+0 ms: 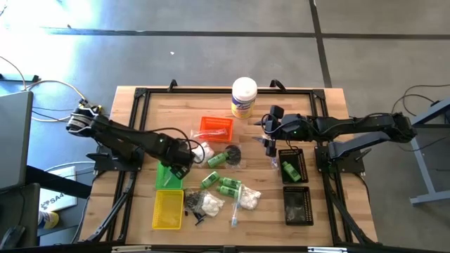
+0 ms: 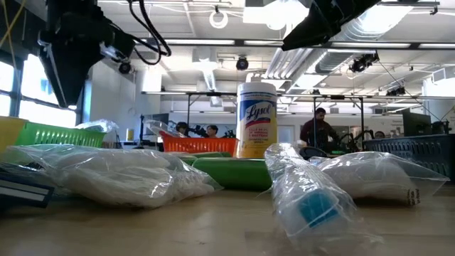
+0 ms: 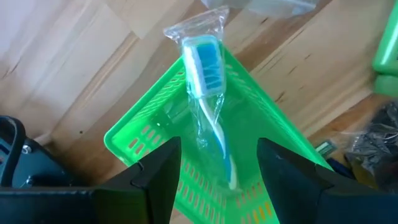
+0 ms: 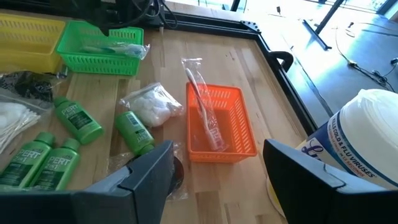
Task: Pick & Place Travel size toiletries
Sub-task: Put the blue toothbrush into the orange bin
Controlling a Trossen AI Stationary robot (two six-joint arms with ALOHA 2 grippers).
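My left gripper (image 3: 217, 180) hangs open, pointing down over the green mesh tray (image 3: 134, 140) at the table's left-middle (image 1: 167, 177). A clear-wrapped blue-and-white toothbrush (image 3: 208, 93) lies in that tray, its head end sticking out over the rim; the fingers stand on either side of its handle end, apart from it. My right gripper (image 4: 217, 180) waits open above the table's right-middle (image 1: 269, 144). Before it an orange tray (image 4: 233, 118) holds a wrapped pink-white stick (image 4: 205, 109). Small green bottles (image 4: 78, 118), a bagged white fluffy bit (image 4: 152, 102) and more bags (image 1: 247, 199) lie on the wood.
A large white canister with a yellow label (image 1: 244, 97) stands at the far middle, close to my right arm. A yellow tray (image 1: 169, 209) sits near the front left, and two black trays (image 1: 292, 165) (image 1: 297, 204) sit at the right. A black frame (image 1: 140, 95) borders the tabletop.
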